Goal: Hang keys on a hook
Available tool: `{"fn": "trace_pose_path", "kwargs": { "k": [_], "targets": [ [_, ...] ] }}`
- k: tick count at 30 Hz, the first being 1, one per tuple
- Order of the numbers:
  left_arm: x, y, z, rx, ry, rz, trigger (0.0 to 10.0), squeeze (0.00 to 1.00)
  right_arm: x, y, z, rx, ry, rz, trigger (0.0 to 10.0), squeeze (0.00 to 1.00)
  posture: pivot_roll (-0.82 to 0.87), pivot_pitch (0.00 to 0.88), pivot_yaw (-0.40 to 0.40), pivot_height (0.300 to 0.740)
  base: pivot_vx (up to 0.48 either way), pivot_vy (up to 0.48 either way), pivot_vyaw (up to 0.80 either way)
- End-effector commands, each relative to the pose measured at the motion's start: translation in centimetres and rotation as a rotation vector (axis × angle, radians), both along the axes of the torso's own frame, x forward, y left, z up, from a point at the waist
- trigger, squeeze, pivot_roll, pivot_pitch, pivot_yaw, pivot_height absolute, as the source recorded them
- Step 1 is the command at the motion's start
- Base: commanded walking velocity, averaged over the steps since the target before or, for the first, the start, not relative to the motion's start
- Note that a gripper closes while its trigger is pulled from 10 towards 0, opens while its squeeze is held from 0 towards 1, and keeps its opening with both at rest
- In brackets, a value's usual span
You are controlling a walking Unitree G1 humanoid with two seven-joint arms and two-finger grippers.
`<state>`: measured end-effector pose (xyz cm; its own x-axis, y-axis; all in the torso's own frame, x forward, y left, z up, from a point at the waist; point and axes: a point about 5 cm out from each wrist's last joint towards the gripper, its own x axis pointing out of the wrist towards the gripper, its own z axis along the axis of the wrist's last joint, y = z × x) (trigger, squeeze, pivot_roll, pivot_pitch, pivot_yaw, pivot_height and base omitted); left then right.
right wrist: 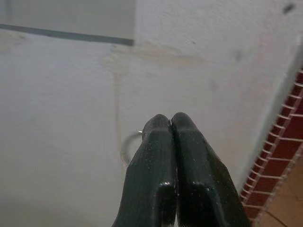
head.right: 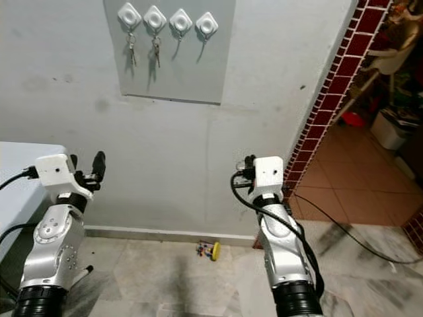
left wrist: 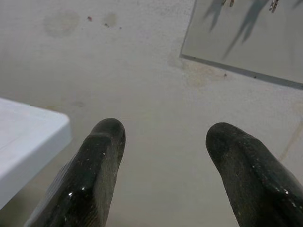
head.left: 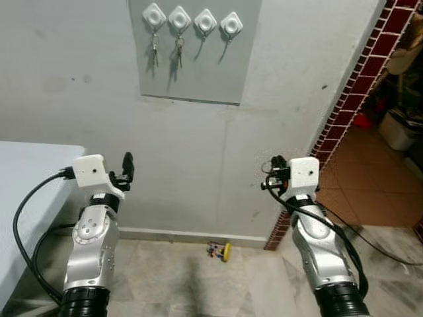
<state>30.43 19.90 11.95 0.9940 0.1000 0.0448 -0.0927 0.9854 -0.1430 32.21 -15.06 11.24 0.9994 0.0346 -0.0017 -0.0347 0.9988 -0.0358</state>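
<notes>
A grey panel point(head.left: 195, 69) on the wall carries a row of white hooks. Keys point(head.left: 154, 49) hang from the leftmost hook point(head.left: 154, 16), and a second set point(head.left: 179, 54) hangs from the hook beside it. The two right hooks point(head.left: 205, 22) point(head.left: 231, 25) are bare. My right gripper point(head.left: 273, 165) is raised in front of the wall, well below and right of the panel. It is shut on a thin key ring point(right wrist: 126, 144) that pokes out beside the fingertips. My left gripper point(left wrist: 161, 137) stands open with nothing in it, low and left of the panel.
A white table point(head.left: 30, 165) reaches in from the left. A red brick wall edge point(head.left: 357, 86) marks the corner at the right, with a cluttered room beyond. A small yellow object point(head.left: 222, 250) lies on the floor by the skirting.
</notes>
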Motion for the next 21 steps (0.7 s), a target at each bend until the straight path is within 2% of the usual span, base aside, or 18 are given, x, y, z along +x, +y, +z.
{"fn": "trace_pose_path", "kwargs": {
  "k": [1, 3, 6, 8, 11, 14, 21],
  "targets": [
    [-0.3, -0.5, 0.2, 0.023, -0.010, -0.028, 10.0, 0.00, 0.2, -1.0, 0.7, -0.014, -0.019, -0.033, 10.0, 0.00, -0.10, 0.018, -0.041, 0.740, 0.000, 0.000, 0.00],
    [-0.8, -1.0, -0.1, 0.043, -0.004, -0.059, 10.0, 0.00, 0.1, -1.6, 0.3, -0.013, 0.015, -0.033, 10.0, 0.00, -0.11, 0.018, -0.039, 0.740, 0.000, 0.000, 0.00],
    [-1.4, -1.5, -0.5, 0.069, 0.005, -0.097, 10.0, 0.00, -0.3, -1.7, -0.3, 0.051, 0.068, 0.019, 10.0, 0.00, -0.11, 0.021, -0.034, 0.740, 0.000, 0.000, 0.00],
    [-1.6, -1.6, -0.5, 0.075, 0.005, -0.102, 10.0, 0.00, -0.4, -1.8, -0.3, 0.018, 0.069, 0.008, 10.0, 0.00, -0.11, 0.022, -0.034, 0.740, 0.000, 0.000, 0.00],
    [-1.8, -1.7, -0.9, 0.061, 0.046, -0.128, 10.0, 0.00, -0.8, -1.8, -0.3, -0.011, 0.041, 0.056, 10.0, 0.00, -0.11, 0.024, -0.033, 0.740, 0.000, 0.000, 0.00],
    [-1.8, -1.6, -0.7, 0.045, 0.042, -0.132, 10.0, 0.00, -1.2, -1.4, 0.1, -0.011, -0.013, 0.104, 10.0, 0.00, -0.11, 0.025, -0.032, 0.740, 0.000, 0.000, 0.00],
    [-1.7, -1.4, -0.2, 0.046, 0.030, -0.135, 10.0, 0.00, -1.3, -1.0, 0.3, -0.008, -0.012, 0.130, 10.0, 0.00, -0.11, 0.025, -0.030, 0.740, 0.069, 0.000, 0.00]
  ]
}}
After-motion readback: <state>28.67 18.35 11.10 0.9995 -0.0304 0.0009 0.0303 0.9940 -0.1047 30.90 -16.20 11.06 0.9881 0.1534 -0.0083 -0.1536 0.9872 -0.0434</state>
